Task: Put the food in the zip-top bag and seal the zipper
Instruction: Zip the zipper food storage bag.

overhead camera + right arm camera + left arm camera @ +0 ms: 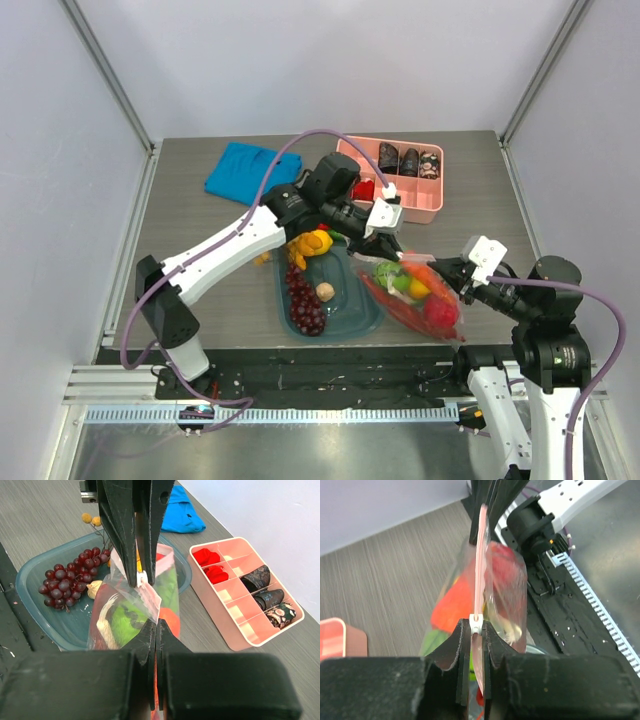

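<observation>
The zip-top bag (415,300) hangs stretched between my two grippers, over the right end of the teal tub. Inside it lie red, orange and green toy foods (451,605). My left gripper (477,628) is shut on the pink zipper (481,555), right behind its white slider (476,622). At the right end of that same edge, my right gripper (156,625) is shut on the bag (120,592). From above, the left gripper (385,243) sits partway along the bag's zipper edge and the right gripper (447,272) at its right side.
The teal tub (362,318) holds dark red grapes (305,300), a small tan piece (325,291) and a yellow toy (310,245). A pink divided tray (420,205) stands behind the bag. A blue cloth (245,170) lies at the back left.
</observation>
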`<move>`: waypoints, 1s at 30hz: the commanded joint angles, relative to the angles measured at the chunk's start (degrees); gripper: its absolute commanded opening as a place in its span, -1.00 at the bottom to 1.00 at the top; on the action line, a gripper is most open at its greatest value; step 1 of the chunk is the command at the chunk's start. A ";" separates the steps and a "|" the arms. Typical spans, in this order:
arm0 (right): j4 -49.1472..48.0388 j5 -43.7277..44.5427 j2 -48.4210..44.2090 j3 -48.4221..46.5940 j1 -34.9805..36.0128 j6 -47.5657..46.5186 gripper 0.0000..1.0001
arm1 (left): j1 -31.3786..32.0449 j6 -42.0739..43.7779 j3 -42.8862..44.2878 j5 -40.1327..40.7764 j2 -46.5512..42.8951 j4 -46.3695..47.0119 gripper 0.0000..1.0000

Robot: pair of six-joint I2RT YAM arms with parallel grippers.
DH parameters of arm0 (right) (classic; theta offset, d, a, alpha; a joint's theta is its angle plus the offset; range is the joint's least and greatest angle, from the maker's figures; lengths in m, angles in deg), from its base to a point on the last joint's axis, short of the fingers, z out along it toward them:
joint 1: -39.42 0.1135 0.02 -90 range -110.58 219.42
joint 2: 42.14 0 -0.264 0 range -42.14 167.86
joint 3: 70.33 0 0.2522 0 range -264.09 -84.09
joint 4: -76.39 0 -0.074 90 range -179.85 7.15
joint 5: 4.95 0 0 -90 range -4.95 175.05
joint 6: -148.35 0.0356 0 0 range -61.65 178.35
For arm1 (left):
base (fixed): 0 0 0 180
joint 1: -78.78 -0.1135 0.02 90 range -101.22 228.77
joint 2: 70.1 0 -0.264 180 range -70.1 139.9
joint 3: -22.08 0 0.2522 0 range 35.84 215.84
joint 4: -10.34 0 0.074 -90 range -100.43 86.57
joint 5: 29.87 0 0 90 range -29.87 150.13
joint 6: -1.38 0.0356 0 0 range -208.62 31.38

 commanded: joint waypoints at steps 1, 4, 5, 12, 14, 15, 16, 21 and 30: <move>-6.58 1.59 -1.09 -4.01 0.23 0.46 -0.98 | -3.20 3.01 -2.36 2.89 -2.48 -5.59 -0.87; -7.72 3.17 -1.00 -4.19 0.23 1.07 -0.98 | -4.87 4.42 -3.59 3.42 -2.92 -6.91 -0.87; -8.07 4.66 -1.09 -4.28 0.23 1.59 -0.98 | -5.83 4.86 -4.03 3.68 -3.09 -7.09 -0.87; -12.29 11.53 -1.61 -5.33 0.23 3.88 -0.98 | -9.45 9.08 -7.20 4.56 -3.45 -9.20 -0.87; -12.47 12.14 -1.88 -5.59 0.23 4.06 -0.98 | -10.24 9.34 -7.37 4.65 -3.36 -9.46 -0.87; -12.55 12.84 -1.97 -5.77 0.23 3.97 -0.98 | -10.50 9.43 -7.37 4.65 -3.27 -9.63 -0.88; -12.55 13.20 -2.14 -5.86 0.23 3.89 -0.98 | -10.94 9.78 -7.37 4.74 -3.18 -10.16 -0.87; -12.55 14.87 -2.40 -6.39 0.23 3.18 -0.98 | -12.78 11.54 -7.64 5.26 -3.09 -11.74 -0.87; -12.55 16.63 -2.41 -7.18 0.23 2.74 -0.98 | -16.04 16.20 -8.34 7.11 -3.09 -16.49 -0.85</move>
